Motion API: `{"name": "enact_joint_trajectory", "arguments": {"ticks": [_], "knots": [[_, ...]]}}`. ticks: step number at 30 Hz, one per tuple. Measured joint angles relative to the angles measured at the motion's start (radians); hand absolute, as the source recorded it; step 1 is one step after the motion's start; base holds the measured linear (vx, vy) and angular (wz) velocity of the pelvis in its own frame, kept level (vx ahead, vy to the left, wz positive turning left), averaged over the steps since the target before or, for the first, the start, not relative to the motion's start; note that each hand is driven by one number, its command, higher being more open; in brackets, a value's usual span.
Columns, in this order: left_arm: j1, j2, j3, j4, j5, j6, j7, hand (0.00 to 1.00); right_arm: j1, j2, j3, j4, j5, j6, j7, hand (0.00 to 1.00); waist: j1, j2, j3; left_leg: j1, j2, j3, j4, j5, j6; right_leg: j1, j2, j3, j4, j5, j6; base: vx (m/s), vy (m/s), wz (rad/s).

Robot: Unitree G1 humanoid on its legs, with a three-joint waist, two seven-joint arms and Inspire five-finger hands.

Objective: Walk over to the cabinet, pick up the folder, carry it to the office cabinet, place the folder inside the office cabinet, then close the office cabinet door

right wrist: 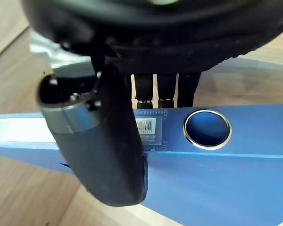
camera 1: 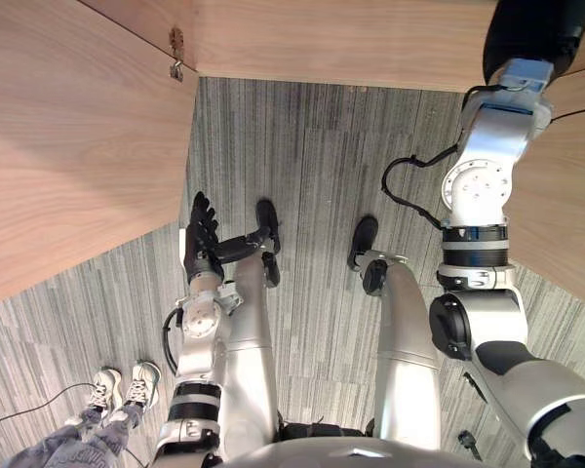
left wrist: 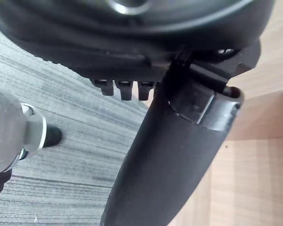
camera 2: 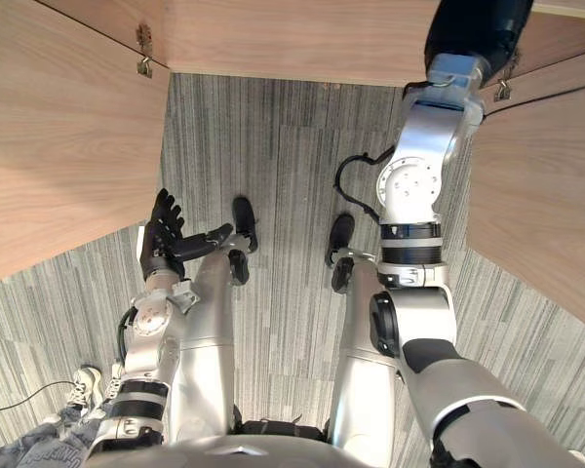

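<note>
Left eye view: the left hand [camera 1: 203,239] is held low beside the open cabinet door [camera 1: 68,146], fingers straight, nothing gripped. Right wrist view: the blue folder [right wrist: 217,160] is pinched by the right hand [right wrist: 104,141] over a wooden shelf [right wrist: 28,197]. Probably the placing step: next it needs to be set down and released.

The left hand [left wrist: 132,42] grips nothing. Its thumb [left wrist: 165,160] extends straight out from the palm, and its fingers [left wrist: 125,89] show as short tips in a row beside it. Past the fingers lies grey striped carpet [left wrist: 80,136]. On the thumb's other side stand light wooden cabinet panels [left wrist: 254,179], meeting at a seam.
</note>
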Motion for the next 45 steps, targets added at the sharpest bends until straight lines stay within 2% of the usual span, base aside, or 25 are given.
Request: {"name": "enact_joint_trajectory", "arguments": {"ticks": [6,12,17,19,20,25,29,31,34,38,39,45], "knots": [[0.001,0.0,-0.025,-0.012,0.0,-0.001,-0.008,1.0,-0.013,-0.053,-0.026,0.017,0.02,-0.009,-0.034,0.0,-0.003,0.0,-0.002,0.005,-0.002,-0.004,-0.034,0.019,-0.008,0.003,0.0,-0.012,-0.016,0.007,-0.011,-0.01,0.005,0.03],[0.019,0.012,-0.034,-0.018,-0.023,-0.003,-0.015,1.0,-0.142,-0.162,-0.004,0.18,0.057,0.048,-0.036,0.0,-0.007,0.0,-0.002,0.013,-0.007,-0.006,-0.072,0.044,-0.012,0.003,-0.002,-0.02,-0.034,0.013,-0.021,-0.01,0.003,0.05],[0.04,0.024,-0.037,-0.01,-0.041,-0.003,-0.023,1.0,-0.152,-0.241,0.073,0.229,0.074,0.094,-0.049,0.0,-0.016,-0.001,-0.003,0.015,-0.013,-0.011,-0.096,0.06,-0.012,0.006,-0.006,-0.03,-0.044,0.018,-0.028,-0.01,0.007,0.06],[0.04,0.033,-0.037,-0.004,-0.044,-0.003,-0.025,1.0,-0.185,-0.264,0.11,0.277,0.073,0.108,-0.05,0.0,-0.032,-0.001,-0.003,0.016,-0.019,-0.016,-0.118,0.076,-0.009,0.006,-0.012,-0.039,-0.052,0.025,-0.029,-0.03,0.007,0.13],[0.039,0.046,-0.054,0.002,-0.044,-0.003,-0.026,1.0,-0.206,-0.275,0.115,0.298,0.073,0.127,-0.054,1.0,-0.035,-0.001,-0.003,0.018,-0.018,-0.007,-0.132,0.083,0.004,0.006,-0.016,-0.044,-0.058,0.031,-0.031,-0.04,0.007,0.12],[0.04,0.059,-0.11,0.01,-0.044,-0.004,-0.029,1.0,-0.27,-0.337,0.146,0.373,0.073,0.152,-0.072,1.0,-0.037,0.0,-0.004,0.037,0.006,0.077,-0.224,0.132,0.028,0.006,-0.041,-0.071,-0.099,0.054,-0.018,-0.04,0.019,0.15],[0.055,0.059,-0.123,0.01,-0.048,-0.004,-0.028,1.0,-0.316,-0.366,0.164,0.417,0.072,0.167,-0.096,1.0,-0.035,0.001,-0.005,0.058,0.0,0.1,-0.299,0.163,0.031,0.007,-0.048,-0.075,-0.138,0.078,-0.009,-0.04,0.051,0.06],[0.065,0.059,-0.129,0.01,-0.048,-0.004,-0.026,1.0,-0.318,-0.381,0.184,0.417,0.072,0.169,-0.102,1.0,-0.034,0.004,-0.006,0.066,0.001,0.115,-0.319,0.17,0.033,0.008,-0.049,-0.076,-0.146,0.086,-0.01,-0.01,0.049,0.04],[0.071,0.057,-0.144,0.009,-0.048,-0.004,-0.028,1.0,-0.366,-0.404,0.203,0.418,0.07,0.175,-0.097,1.0,-0.026,0.027,-0.012,0.068,0.001,0.118,-0.342,0.187,0.03,0.008,-0.049,-0.086,-0.155,0.095,-0.017,0.01,0.037,0.05],[0.071,0.057,-0.145,0.0,-0.048,-0.004,-0.03,1.0,-0.441,-0.441,0.261,0.418,0.063,0.178,-0.069,1.0,-0.003,0.033,-0.015,0.074,0.005,0.118,-0.351,0.216,0.032,0.007,-0.05,-0.096,-0.145,0.086,-0.031,0.05,0.042,0.06],[0.071,0.057,-0.145,0.0,-0.048,-0.004,-0.03,1.0,-0.464,-0.442,0.267,0.418,0.044,0.185,-0.051,1.0,0.002,0.033,-0.015,0.078,0.005,0.118,-0.351,0.234,0.032,0.012,-0.054,-0.1,-0.135,0.082,-0.044,0.07,0.047,0.13],[0.071,0.058,-0.149,-0.013,-0.048,-0.004,-0.032,1.0,-0.47,-0.444,0.327,0.418,-0.042,0.222,-0.028,1.0,0.006,0.033,-0.016,0.093,0.006,0.116,-0.324,0.22,0.026,0.047,-0.065,-0.109,-0.13,0.068,-0.043,0.07,0.082,0.07]]}}
